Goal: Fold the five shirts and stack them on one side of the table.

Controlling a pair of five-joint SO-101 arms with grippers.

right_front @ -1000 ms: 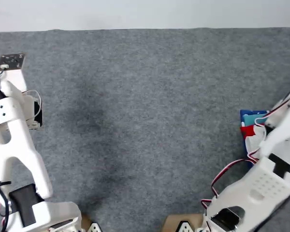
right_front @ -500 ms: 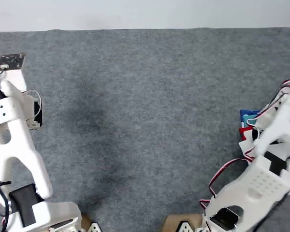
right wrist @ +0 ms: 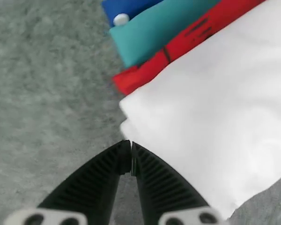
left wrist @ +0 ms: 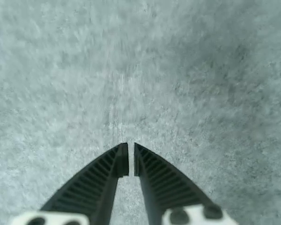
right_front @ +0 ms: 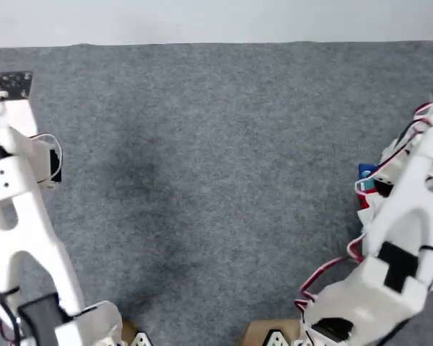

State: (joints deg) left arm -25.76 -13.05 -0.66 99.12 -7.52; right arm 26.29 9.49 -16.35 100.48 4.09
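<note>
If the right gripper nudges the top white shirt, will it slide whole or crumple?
Likely crumples: the white shirt is soft cloth with a rounded folded edge. It may also slip over the red shirt beneath.

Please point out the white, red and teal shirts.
white shirt (right wrist: pixel 210 108), right wrist view, top face
red shirt (right wrist: pixel 147 70), right wrist view, exposed edge
teal shirt (right wrist: pixel 154 33), right wrist view, exposed strip

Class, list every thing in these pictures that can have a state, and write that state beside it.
left gripper: shut, empty, over the bare grey mat.
right gripper: shut, empty, beside the white shirt at its edge.
white shirt: folded, top of the stack.
red shirt: folded, under the white one.
teal shirt: folded, under the red one.
blue shirt: folded, lowest one visible.
</note>
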